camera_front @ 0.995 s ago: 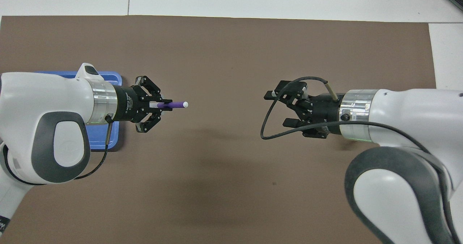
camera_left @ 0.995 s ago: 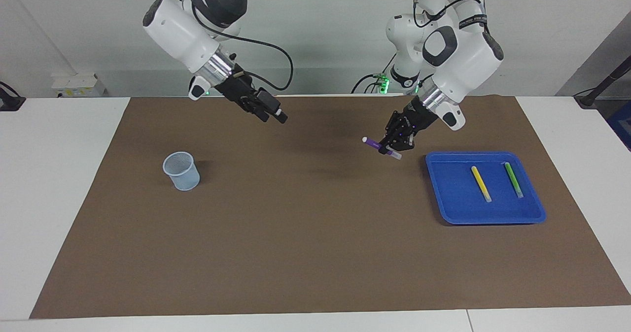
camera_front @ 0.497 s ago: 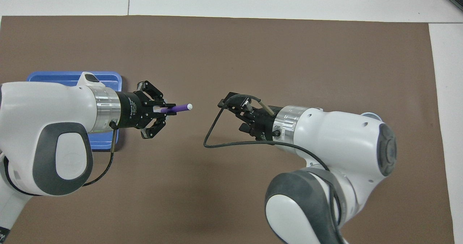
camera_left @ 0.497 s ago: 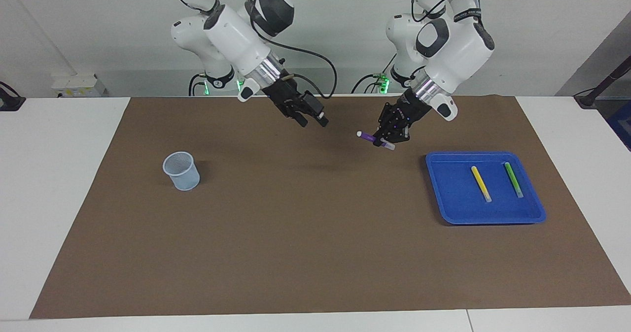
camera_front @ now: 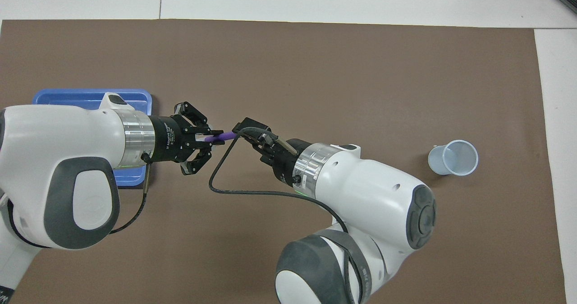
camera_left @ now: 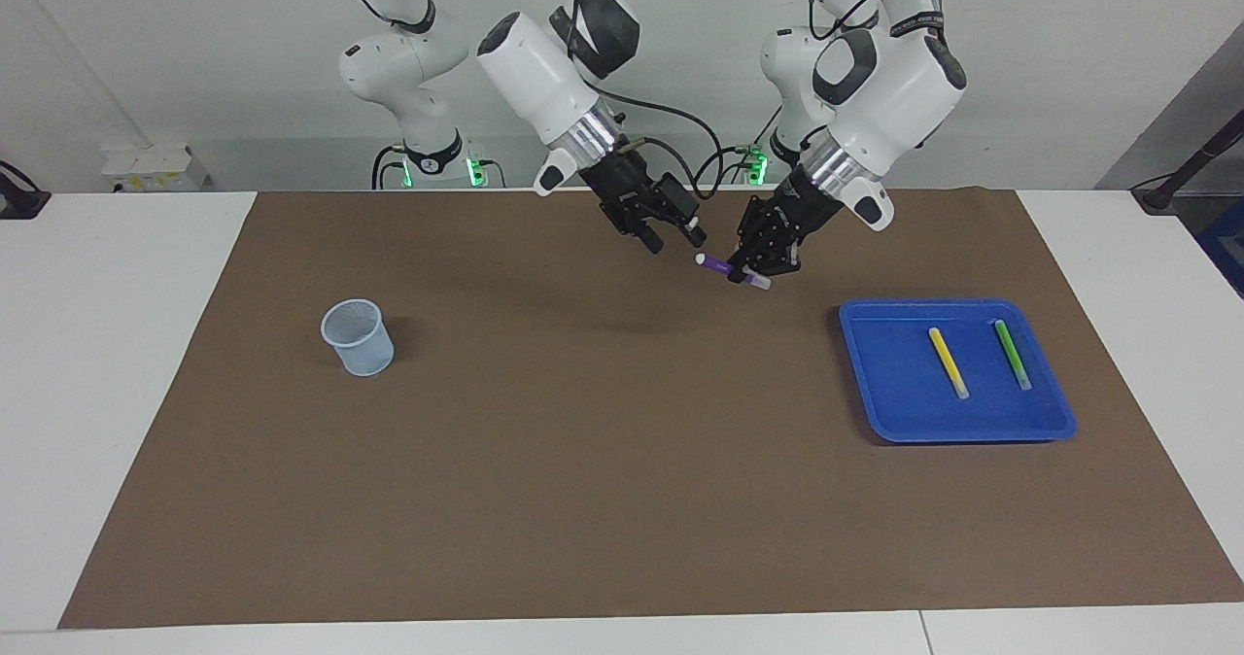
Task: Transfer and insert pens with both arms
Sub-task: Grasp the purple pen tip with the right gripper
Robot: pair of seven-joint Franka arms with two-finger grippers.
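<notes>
The purple pen [camera_left: 721, 267] hangs over the brown mat with my left gripper [camera_left: 756, 268] shut on its capped end, its free white tip pointing toward the right arm's end of the table. My right gripper [camera_left: 676, 241] is open and sits just at that free tip; whether it touches the pen I cannot tell. In the overhead view the purple pen [camera_front: 222, 136] runs from the left gripper [camera_front: 211, 138] to the right gripper [camera_front: 250, 140], whose finger covers the tip. The yellow pen [camera_left: 948, 362] and green pen [camera_left: 1012, 355] lie side by side in the blue tray [camera_left: 880, 393].
A pale blue mesh cup [camera_left: 358, 337] stands upright on the mat toward the right arm's end, also seen as the cup [camera_front: 453, 158] from overhead. The blue tray [camera_front: 90, 96] is partly covered by the left arm. A black cable loops from the right wrist.
The right gripper has swung across the mat toward the left gripper and reached the pen's free tip, uncovering the cup from overhead. The left gripper has drifted slightly toward it with the purple pen.
</notes>
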